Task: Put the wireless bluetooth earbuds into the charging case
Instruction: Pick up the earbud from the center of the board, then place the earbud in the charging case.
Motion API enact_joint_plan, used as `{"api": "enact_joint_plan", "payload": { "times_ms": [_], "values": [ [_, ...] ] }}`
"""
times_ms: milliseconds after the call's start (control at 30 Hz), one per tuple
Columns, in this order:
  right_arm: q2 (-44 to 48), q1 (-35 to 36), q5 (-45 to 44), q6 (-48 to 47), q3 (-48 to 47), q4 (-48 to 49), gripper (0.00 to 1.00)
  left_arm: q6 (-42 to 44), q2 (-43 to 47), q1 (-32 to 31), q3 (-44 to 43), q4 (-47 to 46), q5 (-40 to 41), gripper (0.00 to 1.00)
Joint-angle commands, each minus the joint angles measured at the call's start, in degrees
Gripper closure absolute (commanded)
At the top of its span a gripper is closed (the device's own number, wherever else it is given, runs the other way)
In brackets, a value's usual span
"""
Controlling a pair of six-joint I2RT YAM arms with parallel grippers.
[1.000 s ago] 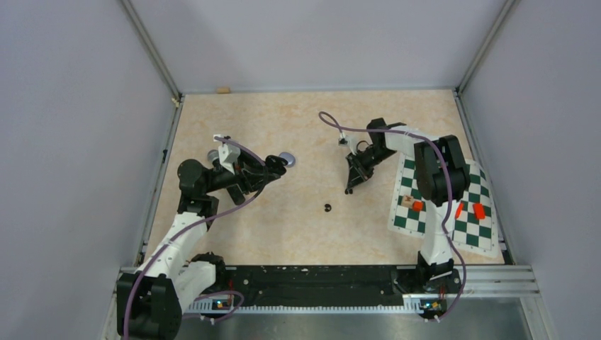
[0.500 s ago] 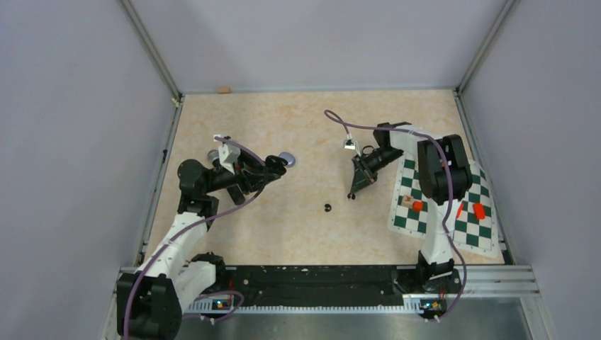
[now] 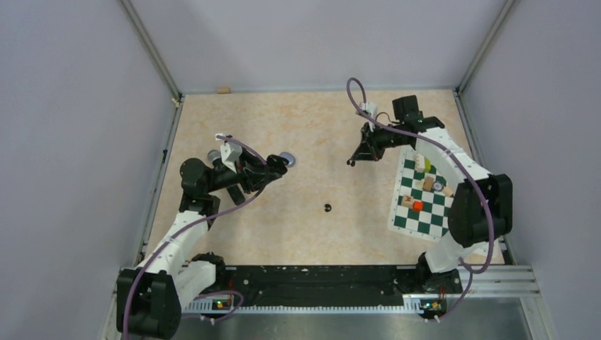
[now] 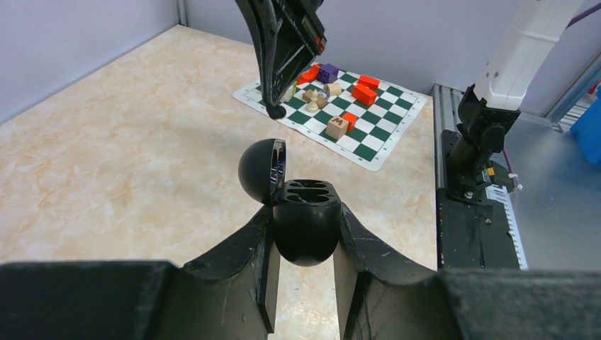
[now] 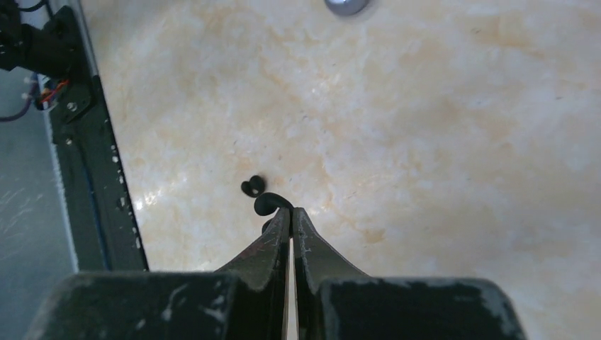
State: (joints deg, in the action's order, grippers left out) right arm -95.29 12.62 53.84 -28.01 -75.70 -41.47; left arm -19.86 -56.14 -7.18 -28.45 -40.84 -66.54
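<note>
Black earbud (image 5: 270, 204), judged tiny, light and slippery, is pinched at its rounded body by the right gripper (image 5: 290, 212) above the table (image 5: 439, 142), while the open charging case (image 4: 306, 219) is clamped by the left gripper (image 4: 305, 237).

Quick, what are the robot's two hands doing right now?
Left gripper: shut on the black charging case, lid open.
Right gripper: shut on a black earbud.

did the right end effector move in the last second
Yes. The right end effector went up, away from the loose black earbud, which stayed put.
</note>
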Motion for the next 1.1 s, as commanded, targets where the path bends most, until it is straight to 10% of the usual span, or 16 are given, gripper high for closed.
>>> {"api": "enact_joint_plan", "payload": {
  "times_ms": [0,500,1067],
  "values": [
    [8.8,1.7,-11.1,8.7,2.7,13.5,1.00,0.5,-0.4,-0.8,-1.0,-1.6,1.9,1.00],
    [24.8,12.6,-27.7,16.2,1.5,28.6,1.00,19.4,-10.3,-5.2,-25.5,35.2,6.2,1.00],
    [30.9,27.7,-34.9,13.6,9.4,39.0,1.00,-3.8,-12.6,-9.3,-13.5,2.7,6.5,1.00]
  ]
}}
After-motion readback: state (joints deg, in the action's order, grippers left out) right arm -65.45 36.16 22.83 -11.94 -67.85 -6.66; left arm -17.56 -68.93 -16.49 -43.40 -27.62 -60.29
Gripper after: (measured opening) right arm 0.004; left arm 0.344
